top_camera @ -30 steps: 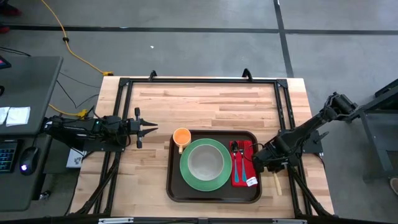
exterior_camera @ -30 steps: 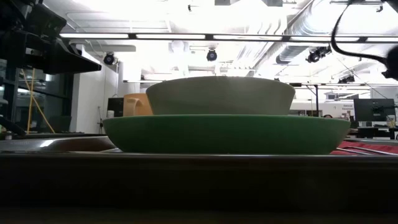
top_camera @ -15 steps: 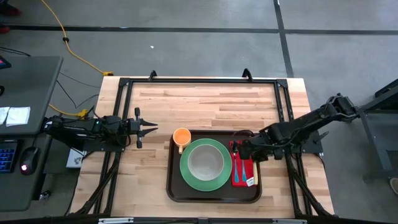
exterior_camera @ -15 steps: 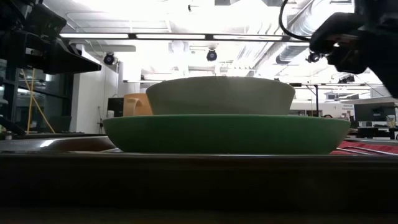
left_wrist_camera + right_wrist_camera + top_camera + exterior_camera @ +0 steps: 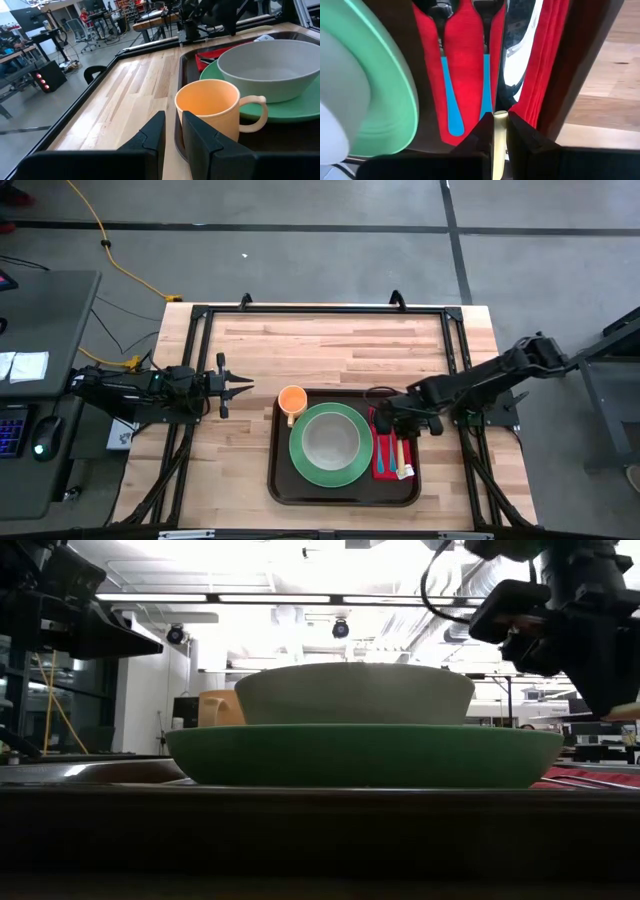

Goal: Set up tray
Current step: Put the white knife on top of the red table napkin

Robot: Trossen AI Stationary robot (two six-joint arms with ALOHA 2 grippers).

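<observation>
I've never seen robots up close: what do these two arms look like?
Both are dark, jointed arms. The left arm is black with cables alongside it and ends in two slim, pointed jaws. The right arm is black too, with a black cable looping off its wrist.

The pale stick (image 5: 499,145) in the right gripper (image 5: 500,131) — its far end cut off.

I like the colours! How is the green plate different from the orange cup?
The green plate is wide, flat and round; the orange cup is small, taller for its width, with a handle. The plate carries a pale bowl on top; the cup looks empty. The plate fills the middle of the tray; the cup stands in the corner nearest the left arm. Both sit upright on the tray.
</observation>
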